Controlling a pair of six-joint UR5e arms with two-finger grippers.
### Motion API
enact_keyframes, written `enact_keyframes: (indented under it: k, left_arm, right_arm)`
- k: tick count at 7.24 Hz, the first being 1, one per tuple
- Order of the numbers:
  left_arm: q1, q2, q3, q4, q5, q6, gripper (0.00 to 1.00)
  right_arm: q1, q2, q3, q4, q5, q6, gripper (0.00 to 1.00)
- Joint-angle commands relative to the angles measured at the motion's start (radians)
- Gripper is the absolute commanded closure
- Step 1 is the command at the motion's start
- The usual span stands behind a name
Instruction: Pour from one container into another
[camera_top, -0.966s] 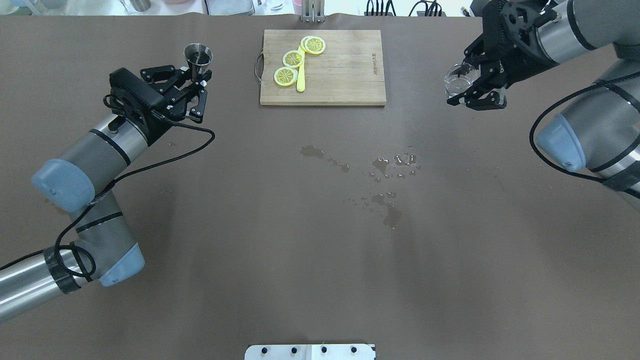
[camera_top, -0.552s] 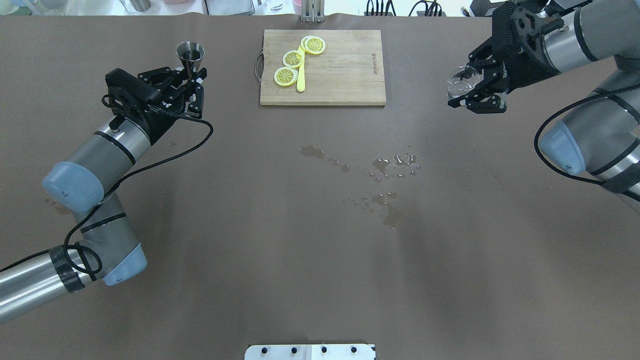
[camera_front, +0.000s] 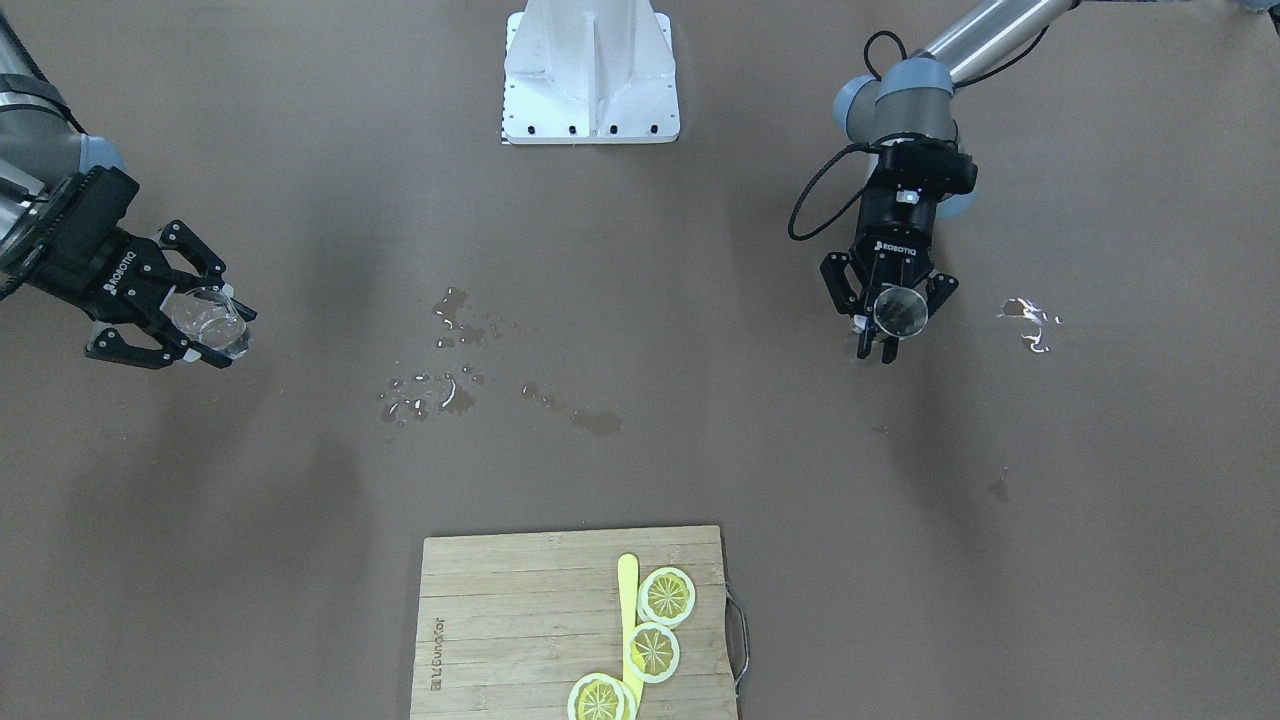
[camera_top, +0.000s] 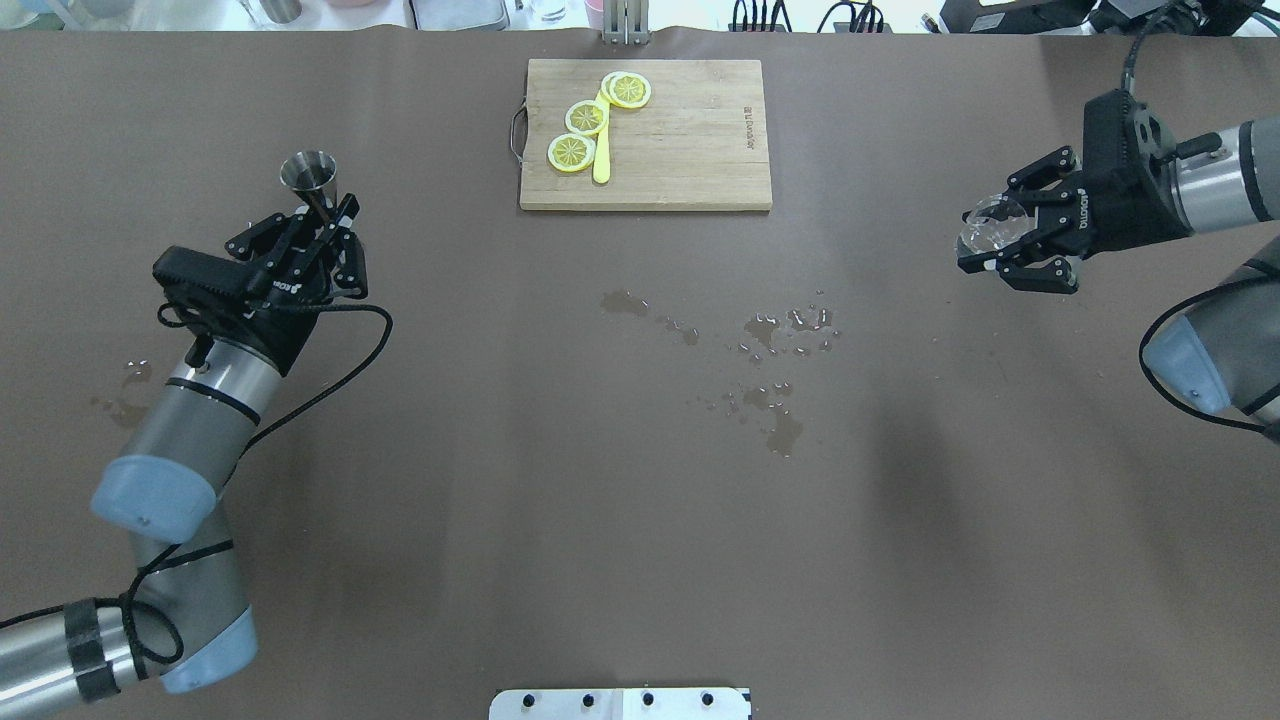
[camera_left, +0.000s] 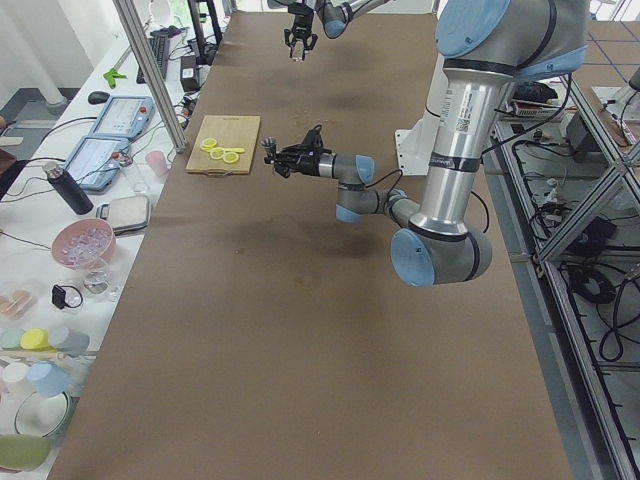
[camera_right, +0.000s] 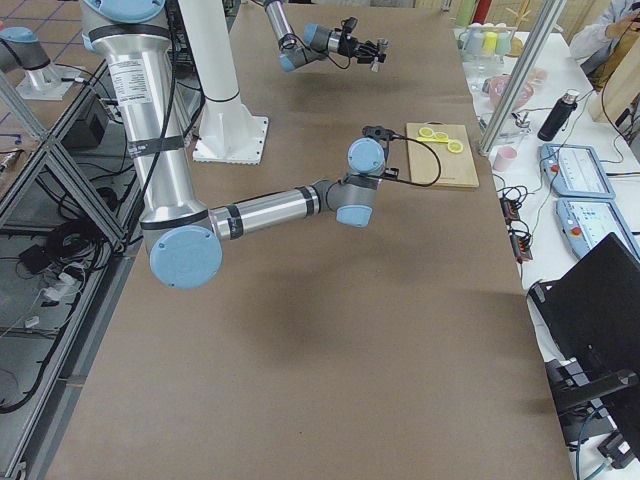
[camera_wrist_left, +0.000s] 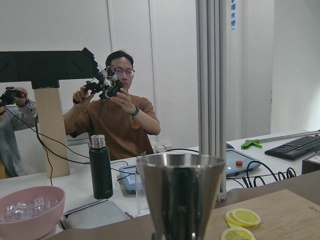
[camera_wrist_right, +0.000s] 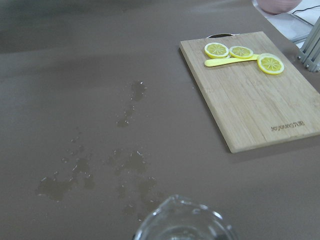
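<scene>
My left gripper (camera_top: 326, 210), seen from overhead, is clamped on the waist of the jigger (camera_top: 308, 172). Over the last second it has swung away from the board (camera_top: 690, 150), out toward my left and back toward the base. The right gripper (camera_top: 978, 243), closed around the glass (camera_top: 988, 222), has likewise pulled outward and back. Both vessels ride above the counter (camera_top: 500, 520) and are now farther apart, so I judge no pour is imminent. The puddles (camera_top: 770, 330) mid-counter suggest some liquid has already gone astray. On the front camera the jigger's round mouth faces the lens, brushed grey steel. The glass sits somewhat tipped, thin-walled and fully transparent; whether it holds liquid I can't tell. The two side cameras show both vessels held above the matte brown counter, too small for more. The left wrist camera shows the jigger's upper cone upright, smooth and reflective, flaring to a thin rim. The right wrist camera catches only the glass rim with a small pour lip. Beyond it are the puddles, then the slatted bamboo board and its glossy yellow lemon slices (camera_wrist_right: 241, 51).
</scene>
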Motion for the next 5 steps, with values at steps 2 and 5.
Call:
enact_keyframes:
  k: [2, 5]
  left_arm:
    - [0.141, 0.127, -0.044, 0.0, 0.225, -0.005, 1.0]
    - [0.169, 0.159, -0.091, 0.316, 0.367, -0.402, 1.0]
  right_arm:
    - [0.0, -0.022, -0.146, 0.207, 0.0, 0.035, 1.0]
    - [-0.002, -0.017, -0.189, 0.209, -0.009, 0.033, 1.0]
